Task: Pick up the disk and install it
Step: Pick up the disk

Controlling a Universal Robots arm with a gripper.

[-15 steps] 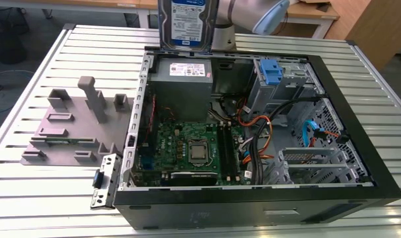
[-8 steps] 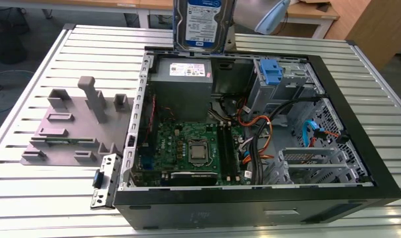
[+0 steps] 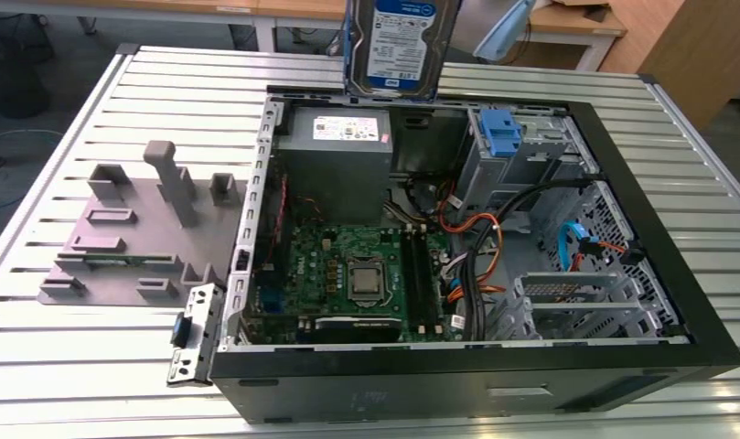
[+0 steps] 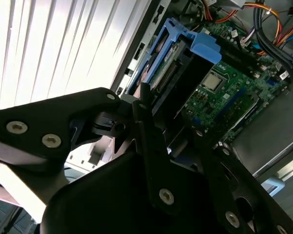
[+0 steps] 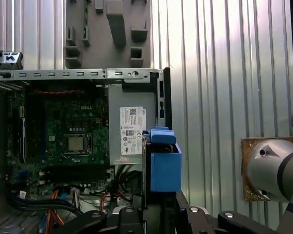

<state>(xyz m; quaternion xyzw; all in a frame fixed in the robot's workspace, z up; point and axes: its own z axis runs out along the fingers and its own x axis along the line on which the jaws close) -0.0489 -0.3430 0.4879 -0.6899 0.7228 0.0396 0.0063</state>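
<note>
Left of the open computer case (image 3: 467,389), a grey fixture block (image 3: 125,229) lies on the slatted surface (image 3: 52,366). Above the case's far wall, over the power supply (image 3: 339,155), the disk (image 3: 402,46) hangs upright, clear of the case. In the second wrist view the pincer (image 4: 168,124) is clamped on the disk's blue-railed sides.

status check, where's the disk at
Gripper shut on the disk. Disk upright in the air over the edge of the open computer case, not installed. Power supply box below it.
</note>
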